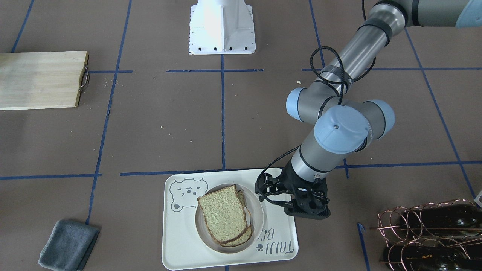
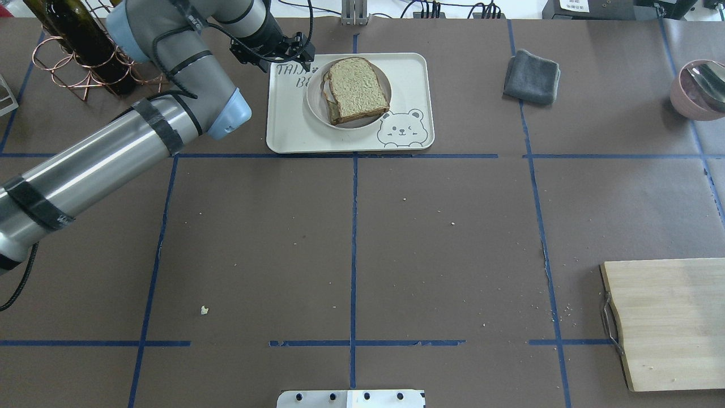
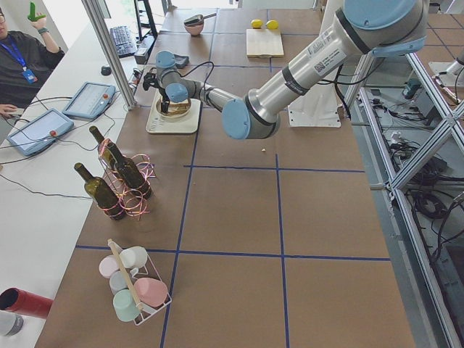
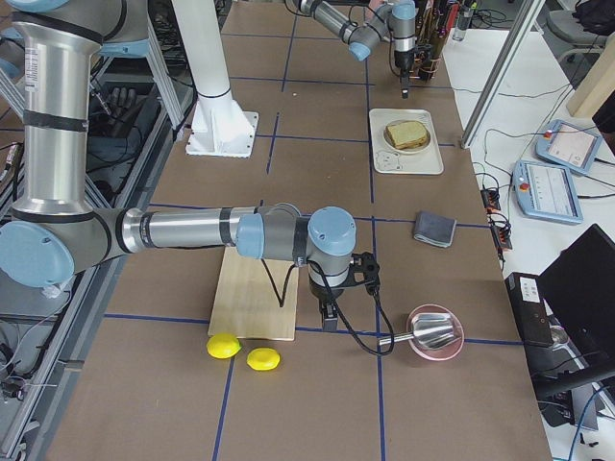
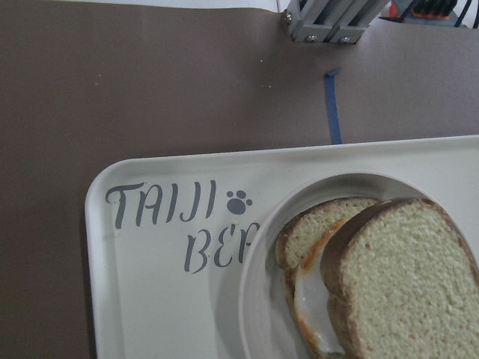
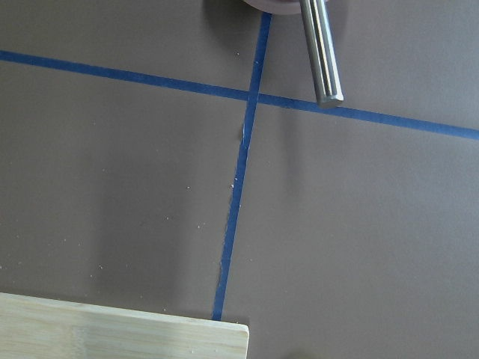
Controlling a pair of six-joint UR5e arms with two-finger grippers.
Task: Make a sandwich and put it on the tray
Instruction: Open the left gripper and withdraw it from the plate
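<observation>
The sandwich (image 1: 224,212) is two bread slices stacked slightly askew on a small round white plate (image 1: 260,210). The plate stands on the cream tray (image 1: 180,241) with the bear drawing. In the left wrist view the egg (image 5: 310,307) shows white between the slices (image 5: 404,284). My left gripper (image 1: 307,207) hovers over the tray's lettered corner beside the plate (image 2: 314,99). It is open and empty. My right gripper (image 4: 327,315) hangs by the cutting board's edge near the pink bowl. It shows only in the exterior right view, and it is open.
A wooden cutting board (image 2: 668,323) lies at the near right. A grey cloth (image 2: 532,76) lies right of the tray (image 2: 294,124). A copper rack of wine bottles (image 2: 85,56) stands left of it. A pink bowl with a metal scoop (image 2: 699,88) sits far right. Two lemons (image 4: 223,346) lie by the board.
</observation>
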